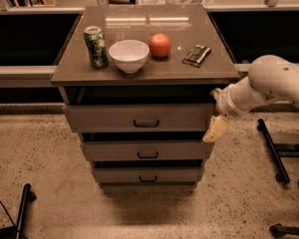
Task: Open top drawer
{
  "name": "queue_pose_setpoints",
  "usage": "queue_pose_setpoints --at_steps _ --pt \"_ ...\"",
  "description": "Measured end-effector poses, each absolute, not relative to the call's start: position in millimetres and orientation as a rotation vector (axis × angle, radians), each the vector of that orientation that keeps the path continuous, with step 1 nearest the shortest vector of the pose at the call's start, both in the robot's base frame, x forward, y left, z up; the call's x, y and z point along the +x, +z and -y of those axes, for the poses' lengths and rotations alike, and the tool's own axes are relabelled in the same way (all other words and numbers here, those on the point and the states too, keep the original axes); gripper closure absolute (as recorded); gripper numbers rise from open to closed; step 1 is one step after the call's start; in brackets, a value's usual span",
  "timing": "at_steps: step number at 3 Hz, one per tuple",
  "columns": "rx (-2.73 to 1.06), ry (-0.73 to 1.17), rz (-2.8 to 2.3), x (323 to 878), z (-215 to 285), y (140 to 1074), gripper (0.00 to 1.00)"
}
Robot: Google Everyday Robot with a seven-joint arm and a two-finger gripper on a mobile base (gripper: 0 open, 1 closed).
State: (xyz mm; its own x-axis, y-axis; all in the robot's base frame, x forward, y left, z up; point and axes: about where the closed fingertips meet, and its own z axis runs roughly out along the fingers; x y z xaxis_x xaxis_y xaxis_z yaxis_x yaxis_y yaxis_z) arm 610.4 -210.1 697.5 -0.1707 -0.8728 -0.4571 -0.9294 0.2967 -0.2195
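Note:
The top drawer (139, 117) is the widest of three grey-beige drawers under the cabinet top, with a small dark pull handle (146, 123) at its centre. It stands slightly out from the cabinet, with a dark gap above it. My gripper (216, 129) hangs from the white arm (269, 86) at the drawer's right end, to the right of the handle and apart from it.
On the cabinet top (70, 68) stand a green can (95, 47), a white bowl (129, 55), an orange-red fruit (160, 45) and a small dark packet (197, 55). Two narrower drawers (147, 153) sit below. Black stand legs (271, 148) lie on the floor at right.

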Motion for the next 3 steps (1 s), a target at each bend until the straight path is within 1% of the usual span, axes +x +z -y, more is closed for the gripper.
queue_pose_setpoints --at_steps 1,2,3 --pt "-1.619 0.195 -2.008 631.4 209.5 689.6 0.00" --pt "-1.618 0.283 -1.920 645.5 199.8 682.7 0.15" --pt "-1.653 0.335 -1.842 649.3 181.2 682.0 0.37"
